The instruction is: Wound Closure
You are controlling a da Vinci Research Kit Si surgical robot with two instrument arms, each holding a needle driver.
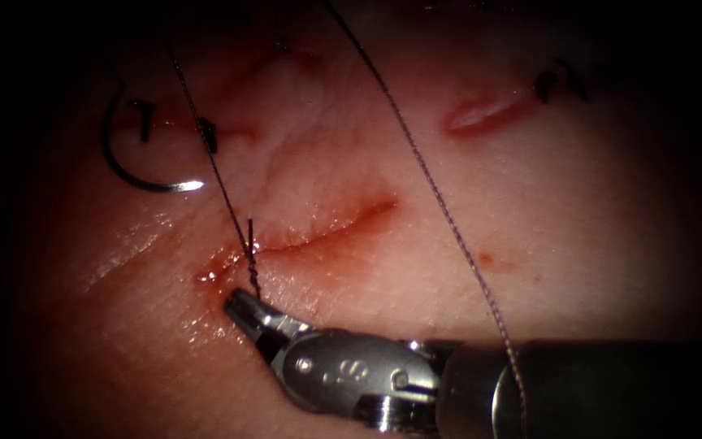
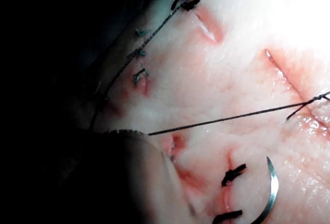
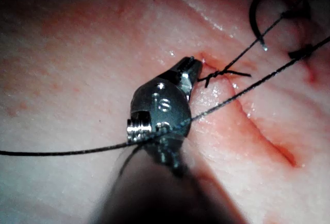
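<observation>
The curved needle (image 1: 144, 179) lies free on the tissue (image 1: 578, 244), up and left of the cut (image 1: 331, 228), held by neither tool and not in the tissue. It also appears as needle (image 2: 271, 190) and needle (image 3: 254, 20). My right tool (image 1: 236, 304) comes in from the lower right. Its jaws are shut on the thread (image 1: 221, 179) just below the knot (image 1: 251, 258) at the cut's left end. In the right wrist view the right tool (image 3: 190, 67) touches the knot (image 3: 219, 73). A second strand (image 1: 440, 203) runs from the top down across the tool's shaft.
Red fluid (image 1: 209, 275) pools at the cut's left end. Earlier stitches with cut thread ends (image 1: 207, 134) sit near the needle. A small separate cut (image 1: 481, 114) and dark marks (image 1: 558, 85) lie at the upper right.
</observation>
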